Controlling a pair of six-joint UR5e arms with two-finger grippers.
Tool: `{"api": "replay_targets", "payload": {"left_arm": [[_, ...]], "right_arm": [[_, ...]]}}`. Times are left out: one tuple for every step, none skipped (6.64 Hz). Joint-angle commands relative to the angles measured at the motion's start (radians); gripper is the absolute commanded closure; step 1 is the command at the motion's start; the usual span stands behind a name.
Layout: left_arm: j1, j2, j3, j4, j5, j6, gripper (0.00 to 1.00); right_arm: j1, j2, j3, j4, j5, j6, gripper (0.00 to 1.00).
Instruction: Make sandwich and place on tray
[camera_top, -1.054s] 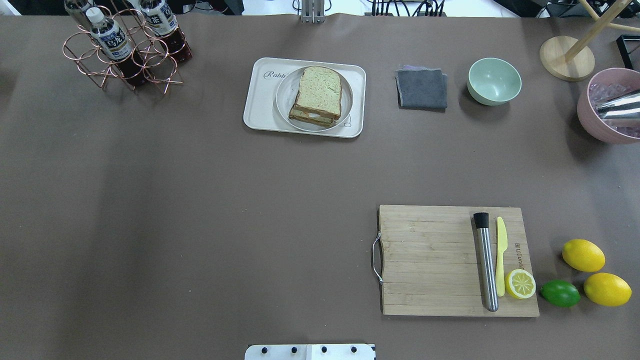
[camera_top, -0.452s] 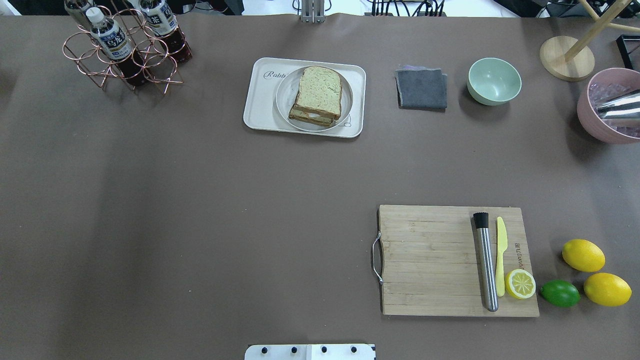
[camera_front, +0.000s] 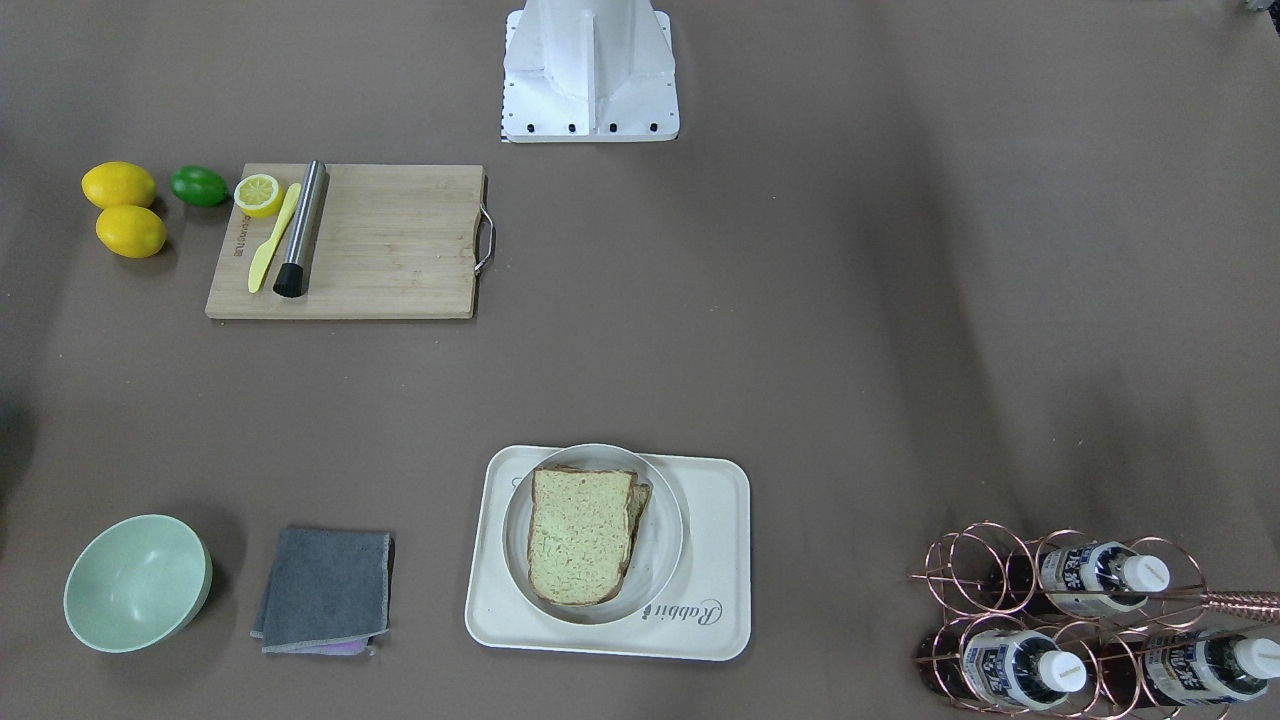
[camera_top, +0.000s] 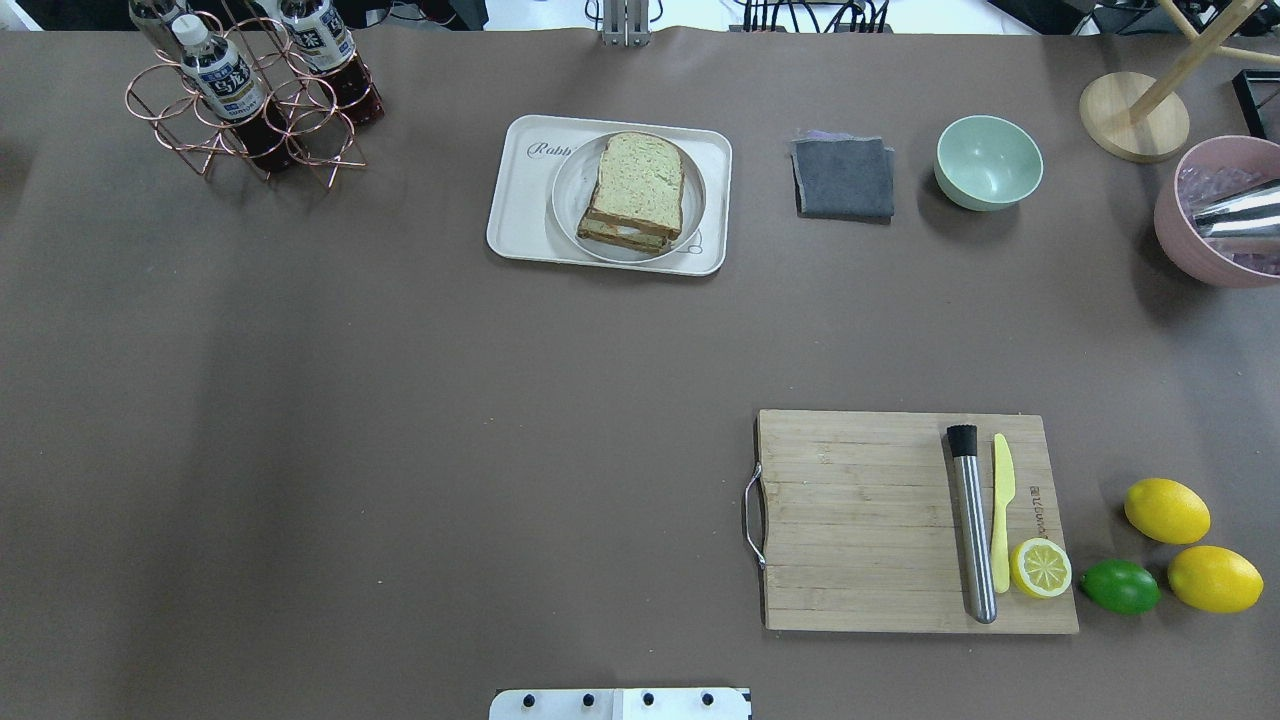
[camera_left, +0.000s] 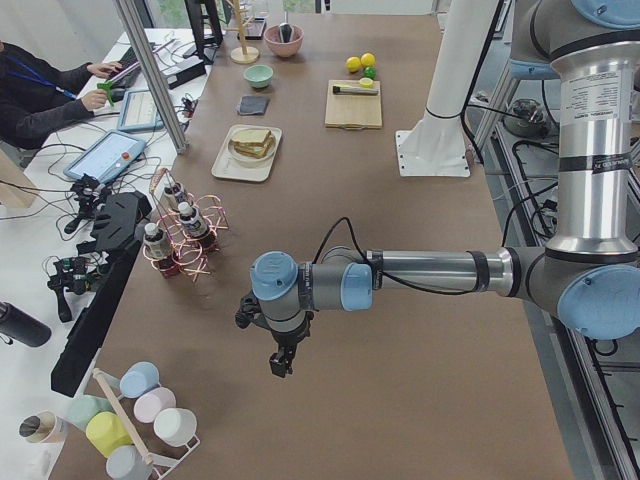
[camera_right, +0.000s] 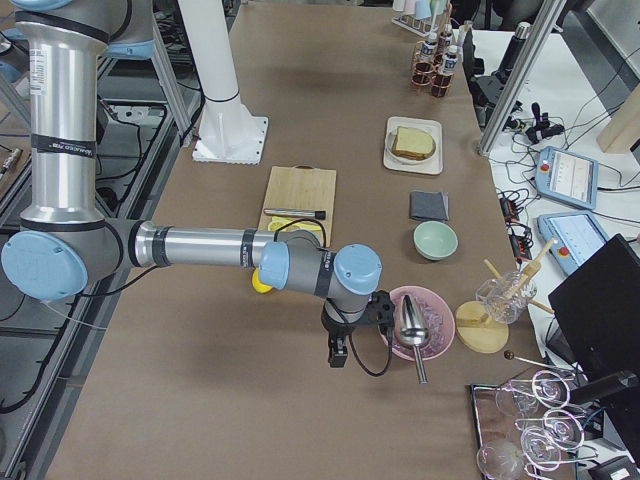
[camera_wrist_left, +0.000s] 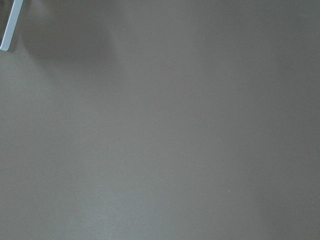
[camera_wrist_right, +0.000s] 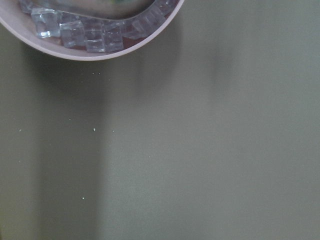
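Observation:
The sandwich, two toast slices with white egg showing at the near edge, lies on a round grey-white plate that sits on the cream tray at the table's far middle. It also shows in the front view, on the plate and tray. My left gripper shows only in the exterior left view, far from the tray, pointing down over bare table. My right gripper shows only in the exterior right view, beside a pink bowl. I cannot tell if either is open or shut.
A wooden cutting board holds a steel muddler, a yellow knife and a lemon half. Two lemons and a lime lie to its right. A grey cloth, green bowl, pink ice bowl and bottle rack stand along the far edge.

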Motion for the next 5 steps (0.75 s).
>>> {"api": "replay_targets", "payload": {"left_arm": [[0.0, -0.001, 0.0, 0.0, 0.0, 0.0, 0.01], [0.0, -0.003, 0.0, 0.0, 0.0, 0.0, 0.01], [0.002, -0.01, 0.004, 0.002, 0.0, -0.002, 0.01], [0.002, -0.012, 0.004, 0.002, 0.0, -0.002, 0.01], [0.002, -0.012, 0.003, 0.002, 0.0, -0.002, 0.01]], "right_arm": [[0.004, 0.0, 0.001, 0.0, 0.001, -0.002, 0.0], [0.006, 0.0, 0.004, 0.0, 0.001, 0.0, 0.0], [0.007, 0.0, 0.006, 0.0, 0.001, 0.0, 0.0], [0.009, 0.001, 0.006, 0.0, 0.001, 0.0, 0.0], [0.009, 0.001, 0.006, 0.0, 0.0, 0.0, 0.0]]}}
